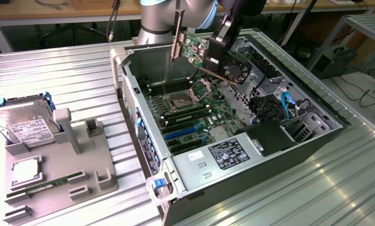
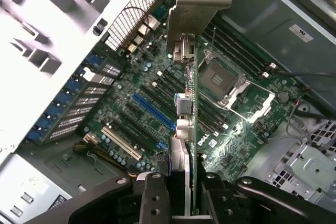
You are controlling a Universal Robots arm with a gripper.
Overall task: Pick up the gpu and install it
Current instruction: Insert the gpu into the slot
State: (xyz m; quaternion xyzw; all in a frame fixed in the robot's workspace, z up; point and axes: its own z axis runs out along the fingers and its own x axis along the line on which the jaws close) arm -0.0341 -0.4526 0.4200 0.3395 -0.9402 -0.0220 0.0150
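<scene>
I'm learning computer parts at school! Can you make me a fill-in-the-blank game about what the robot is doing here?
1. The gripper is shut on the ____.
2. The gpu hangs above the open computer ____.
3. The hard drive stands in a gray ____ beside the computer case.
4. The blue slots on the motherboard are ____, with no card in them.

Missing words: gpu; case; holder; empty

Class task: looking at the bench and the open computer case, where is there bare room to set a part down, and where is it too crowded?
Free: ribbed table between the grey holder and the case, and the corner at the exterior view's lower right. Crowded: inside the case, where the gripper holds the gpu above the motherboard; the holder carries a hard drive.
</scene>
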